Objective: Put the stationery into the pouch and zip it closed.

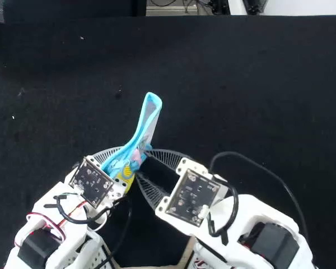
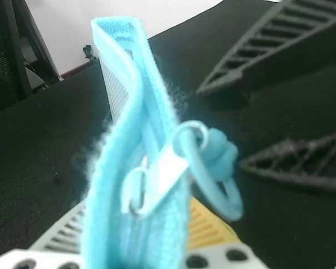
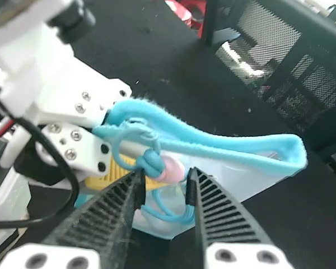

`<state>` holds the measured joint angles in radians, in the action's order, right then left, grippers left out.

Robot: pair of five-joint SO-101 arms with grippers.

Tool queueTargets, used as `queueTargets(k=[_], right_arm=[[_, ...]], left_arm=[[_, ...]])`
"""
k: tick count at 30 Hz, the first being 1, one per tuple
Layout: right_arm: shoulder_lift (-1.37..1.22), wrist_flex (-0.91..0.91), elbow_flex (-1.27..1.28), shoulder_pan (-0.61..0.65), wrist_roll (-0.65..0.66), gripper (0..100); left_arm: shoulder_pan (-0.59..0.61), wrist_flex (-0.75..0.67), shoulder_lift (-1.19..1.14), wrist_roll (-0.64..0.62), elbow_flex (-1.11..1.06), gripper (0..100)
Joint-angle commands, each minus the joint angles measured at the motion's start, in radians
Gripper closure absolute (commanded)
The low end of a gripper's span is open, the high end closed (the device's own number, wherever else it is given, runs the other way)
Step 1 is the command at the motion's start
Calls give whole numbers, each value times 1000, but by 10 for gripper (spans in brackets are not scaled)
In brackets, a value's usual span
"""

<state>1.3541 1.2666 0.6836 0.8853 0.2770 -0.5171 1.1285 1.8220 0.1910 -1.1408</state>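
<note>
A light blue zip pouch (image 1: 147,120) is held up off the black table, its free end pointing away from the arms. My left gripper (image 1: 122,171) is shut on the pouch's near end, close to the silver zipper pull (image 2: 157,180). A blue cord loop (image 2: 215,168) with a knot (image 3: 169,168) hangs from the pull. My right gripper (image 3: 163,185) is open, its black ribbed fingers (image 3: 119,204) on either side of the cord and knot, apart from them. The right wrist view shows the white left gripper (image 3: 81,131) clamping the pouch (image 3: 241,162). What the pouch holds is hidden.
The black table (image 1: 241,84) stretches wide beyond and to both sides of the pouch. Both arm bodies crowd the near edge. Dark mesh chairs (image 3: 291,61) stand in the room behind.
</note>
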Motion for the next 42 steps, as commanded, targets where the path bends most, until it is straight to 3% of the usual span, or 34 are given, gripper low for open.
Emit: queueTargets(k=[1, 11, 17, 24, 37, 42], right_arm=[[-16, 11, -5, 9, -5, 864], [139, -18, 128, 12, -11, 852], [163, -180, 280, 12, -12, 745], [163, -336, 317, 12, -104, 819], [162, -460, 415, 11, -117, 825], [163, -486, 390, 6, -112, 991]], left_arm=[[-8, -23, 3, -2, 35, 966], [-8, -23, 3, -2, 36, 966], [-8, -23, 3, -2, 36, 966], [-8, -23, 3, -3, 31, 966], [-15, -17, 3, -8, 35, 966], [-10, -15, 3, -8, 33, 966]])
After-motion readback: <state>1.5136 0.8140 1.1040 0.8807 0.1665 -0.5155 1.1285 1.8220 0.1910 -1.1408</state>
